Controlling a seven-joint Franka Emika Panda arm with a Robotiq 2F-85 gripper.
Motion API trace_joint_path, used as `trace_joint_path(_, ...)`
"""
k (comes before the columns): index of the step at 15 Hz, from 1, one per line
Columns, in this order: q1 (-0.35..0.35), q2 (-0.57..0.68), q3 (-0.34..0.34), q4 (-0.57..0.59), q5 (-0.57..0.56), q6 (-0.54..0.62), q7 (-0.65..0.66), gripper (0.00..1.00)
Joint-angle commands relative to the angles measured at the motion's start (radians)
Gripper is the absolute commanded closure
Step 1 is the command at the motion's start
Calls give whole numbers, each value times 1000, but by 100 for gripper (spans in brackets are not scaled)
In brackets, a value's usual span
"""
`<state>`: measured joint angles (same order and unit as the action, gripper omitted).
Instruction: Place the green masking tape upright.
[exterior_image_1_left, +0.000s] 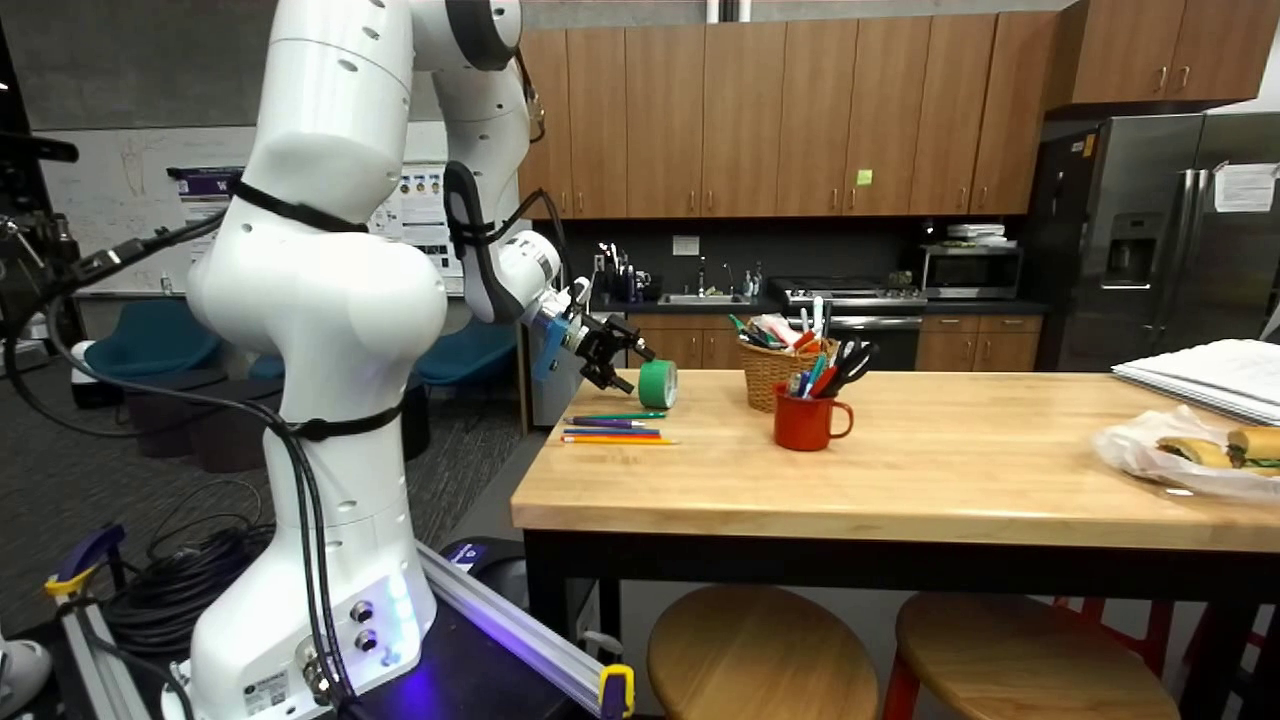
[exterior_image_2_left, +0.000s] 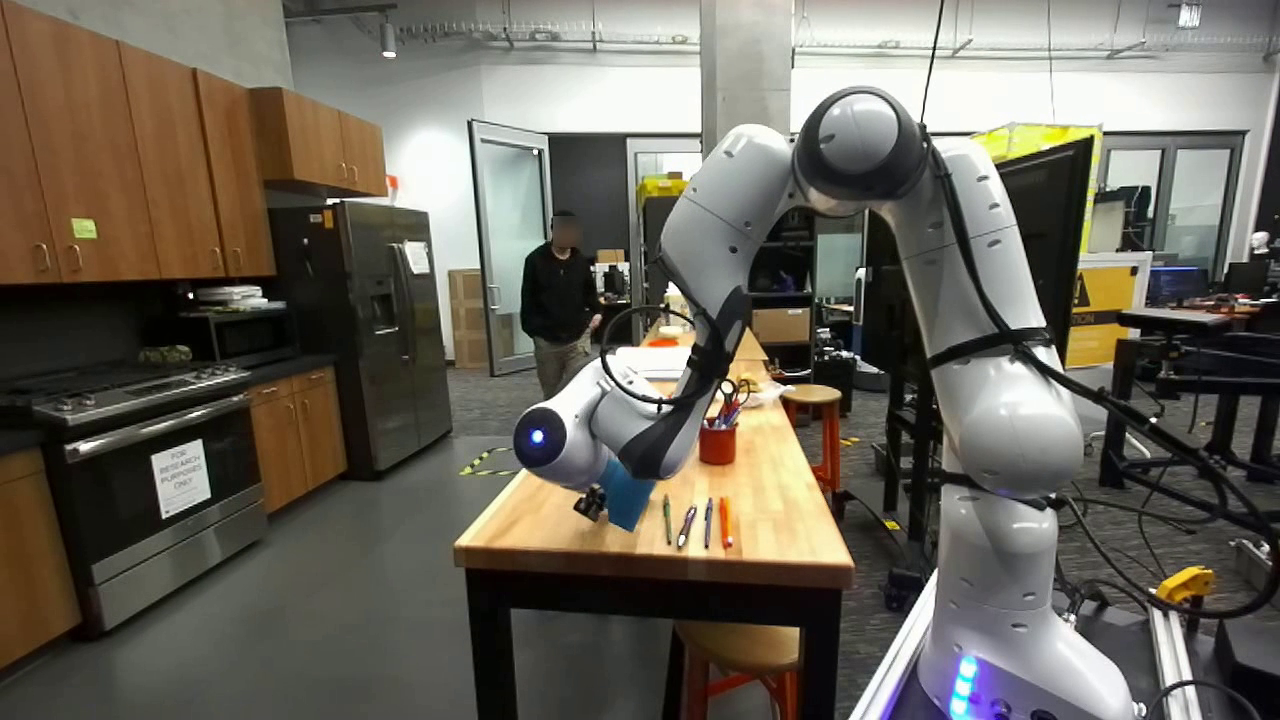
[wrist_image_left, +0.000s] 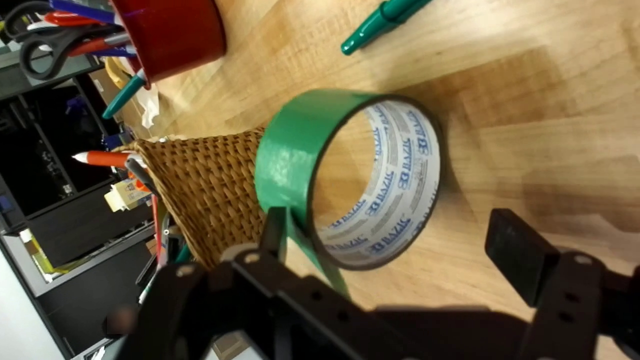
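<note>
Here's the green masking tape (wrist_image_left: 295, 150), standing on its curved side near the end of the wooden table (exterior_image_1_left: 950, 490) — hole sideways, axis level, running roughly along the table's length. One end of that hole faces the gripper (wrist_image_left: 390, 233), printed lining showing. A loose green strip (wrist_image_left: 306, 250) trails from the roll, its end lost behind dark gripper parts. And the fingers (wrist_image_left: 517, 255) are spread wide; one overlaps the roll's edge in the wrist view, contact impossible to call! In an exterior view the arm (exterior_image_2_left: 860, 150) keeps the roll out of sight. Beyond it, the wicker basket (wrist_image_left: 210, 185), partly covered; then the red mug (exterior_image_1_left: 803, 425), with pens and pencils (exterior_image_1_left: 615, 440) laid side by side. Far along — a sandwich (exterior_image_1_left: 1195, 452), cut off by the frame.
</note>
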<state>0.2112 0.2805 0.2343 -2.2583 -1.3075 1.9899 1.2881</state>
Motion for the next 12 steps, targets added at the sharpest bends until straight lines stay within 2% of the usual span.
trace_joint_path(1, -14, -73, -3, -9, 81, 74, -8, 0)
trace_joint_path(8, -63, -176, -44, 7, 381, 292, -89, 0)
trace_joint_path(12, -90, -222, -87, 0, 571, 349, -202, 0)
